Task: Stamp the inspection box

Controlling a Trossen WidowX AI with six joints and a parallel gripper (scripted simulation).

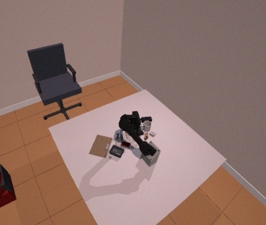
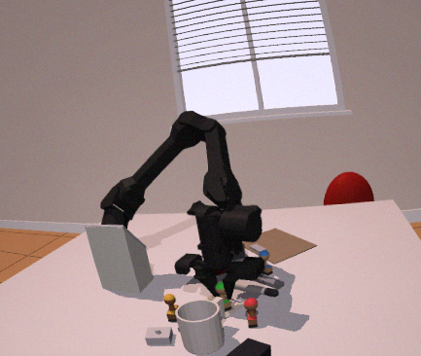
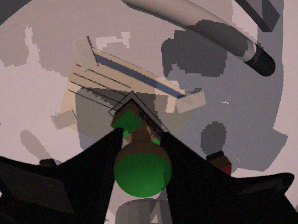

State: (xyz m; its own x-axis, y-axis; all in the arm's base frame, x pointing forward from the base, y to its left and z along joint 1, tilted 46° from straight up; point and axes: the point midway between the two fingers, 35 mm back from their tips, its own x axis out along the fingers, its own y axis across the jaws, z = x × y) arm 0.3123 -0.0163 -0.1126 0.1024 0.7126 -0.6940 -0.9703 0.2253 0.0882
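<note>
Wrist: end effector [image 3: 141, 137] grips green-knobbed stamp [image 3: 141, 169].

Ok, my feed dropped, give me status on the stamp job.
Gripper shut on green-knobbed stamp, over the card. Red-knobbed stamp and marker close by.
</note>
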